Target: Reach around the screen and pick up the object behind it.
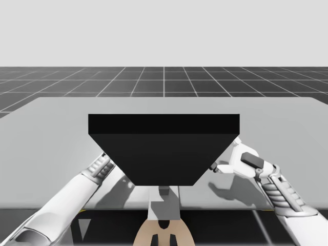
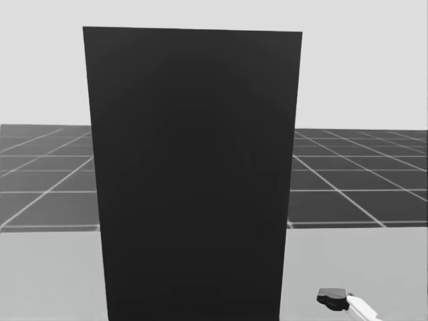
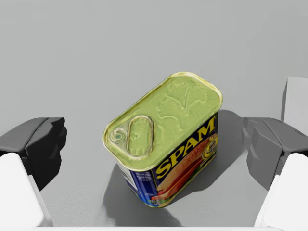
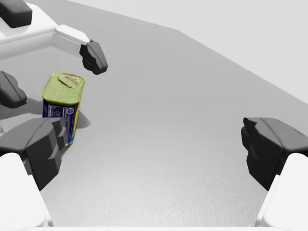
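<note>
A tall black screen (image 1: 164, 148) stands mid-table, and it blocks the head view (image 2: 194, 174). A rectangular can (image 3: 166, 139) with a yellow-green pull-tab lid and blue sides stands upright on the grey table. My left gripper (image 3: 153, 139) is open around it, with a gap between each dark pad and the can. In the high view my left arm (image 1: 97, 169) goes in behind the screen's left edge, so its gripper is hidden. My right gripper (image 4: 154, 144) is open and holds nothing. The can (image 4: 62, 103) and my left gripper (image 4: 53, 74) lie ahead of it, off to its left finger's side.
The grey table (image 1: 51, 133) runs wide on both sides of the screen. My right gripper (image 1: 224, 156) hovers just off the screen's right edge. A dark fingertip (image 2: 330, 296) of an arm's gripper shows by the screen's lower right.
</note>
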You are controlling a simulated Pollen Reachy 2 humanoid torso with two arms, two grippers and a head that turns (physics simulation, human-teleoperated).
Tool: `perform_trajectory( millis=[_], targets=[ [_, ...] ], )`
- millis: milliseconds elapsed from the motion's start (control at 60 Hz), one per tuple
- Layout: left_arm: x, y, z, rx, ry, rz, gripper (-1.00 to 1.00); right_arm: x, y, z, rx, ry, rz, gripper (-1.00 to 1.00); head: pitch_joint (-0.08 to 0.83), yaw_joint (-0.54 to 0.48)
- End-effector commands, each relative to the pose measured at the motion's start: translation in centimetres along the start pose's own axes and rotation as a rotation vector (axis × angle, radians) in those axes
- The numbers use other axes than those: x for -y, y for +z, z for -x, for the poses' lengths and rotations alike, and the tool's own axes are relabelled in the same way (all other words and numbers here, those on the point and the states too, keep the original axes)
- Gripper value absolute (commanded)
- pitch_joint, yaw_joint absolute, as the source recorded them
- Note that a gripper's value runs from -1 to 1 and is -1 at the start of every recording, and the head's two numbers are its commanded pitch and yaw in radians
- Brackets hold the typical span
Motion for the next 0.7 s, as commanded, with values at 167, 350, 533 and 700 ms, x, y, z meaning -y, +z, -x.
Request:
perform_trajectory(
  millis=[167,350,533,700],
  targets=[
    [0.9,-3.1,0.7,-0.102,-0.01,0.218,-1.0,-0.2,0.0,0.1,0.0,0.011,-0.021,-1.0,0.098,-0.06],
    [1.6,-3.3,1.2,-0.144,-0.057,0.291,-1.0,-0.3,-0.2,0.3,-0.008,0.018,-0.017,-1.0,0.106,-0.07],
    [1.5,-3.4,2.2,-0.158,-0.027,0.306,1.0,-0.3,-0.2,0.3,-0.012,0.023,-0.015,-1.0,0.107,-0.07],
    [1.4,-2.7,3.7,-0.172,0.021,0.307,1.0,-0.3,-0.2,0.3,-0.015,0.028,-0.013,-1.0,0.109,-0.06]
  ],
)
